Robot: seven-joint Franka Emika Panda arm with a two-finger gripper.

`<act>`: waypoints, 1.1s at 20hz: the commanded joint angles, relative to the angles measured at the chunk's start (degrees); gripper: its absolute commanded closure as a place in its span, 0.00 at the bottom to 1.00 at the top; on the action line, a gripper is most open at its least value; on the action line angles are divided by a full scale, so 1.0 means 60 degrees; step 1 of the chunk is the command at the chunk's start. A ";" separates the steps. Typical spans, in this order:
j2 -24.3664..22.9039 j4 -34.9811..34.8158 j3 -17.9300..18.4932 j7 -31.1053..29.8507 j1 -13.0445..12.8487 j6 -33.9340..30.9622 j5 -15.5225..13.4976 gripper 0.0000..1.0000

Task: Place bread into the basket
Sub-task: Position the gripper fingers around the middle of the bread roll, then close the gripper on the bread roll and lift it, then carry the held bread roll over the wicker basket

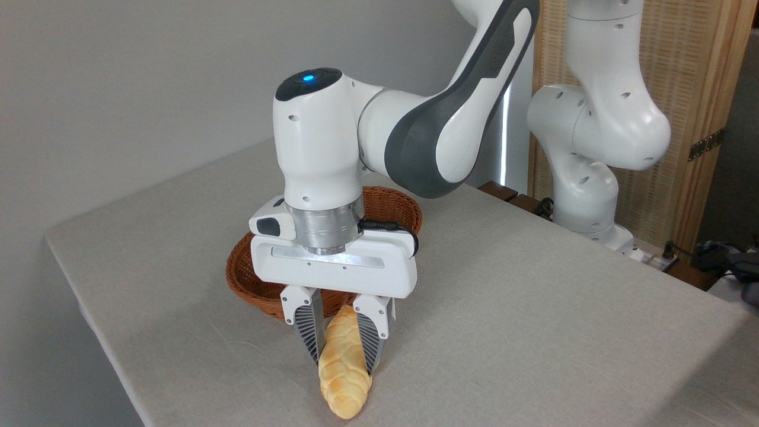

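The bread is a long pale-golden braided loaf lying near the table's front edge, with one tapered end pointing toward the camera. My gripper points straight down over it, and its two ribbed fingers are closing on the loaf's left and right sides around its middle. The loaf's far end shows between the fingers. I cannot tell whether the loaf still rests on the cloth. The basket, oval and made of brown wicker, sits just behind the gripper, and the gripper body covers much of it.
A grey cloth covers the table, whose left edge is well away from the loaf. The arm's white base stands at the back right, next to cables and a wooden screen.
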 commanded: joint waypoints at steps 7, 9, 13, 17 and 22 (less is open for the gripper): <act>-0.0191 0.0115 0.0170 0.0698 -0.0032 -0.0130 0.0079 0.46; -0.0191 0.0727 0.0330 0.1225 -0.0003 -0.1006 0.0064 0.46; -0.0279 0.1987 0.0698 0.2106 -0.0003 -0.2648 -0.0140 0.46; -0.0586 0.2795 0.0596 0.2019 -0.0119 -0.3908 -0.0639 0.45; -0.1347 0.2752 -0.0866 0.1916 -0.0266 -0.5037 -0.0683 0.42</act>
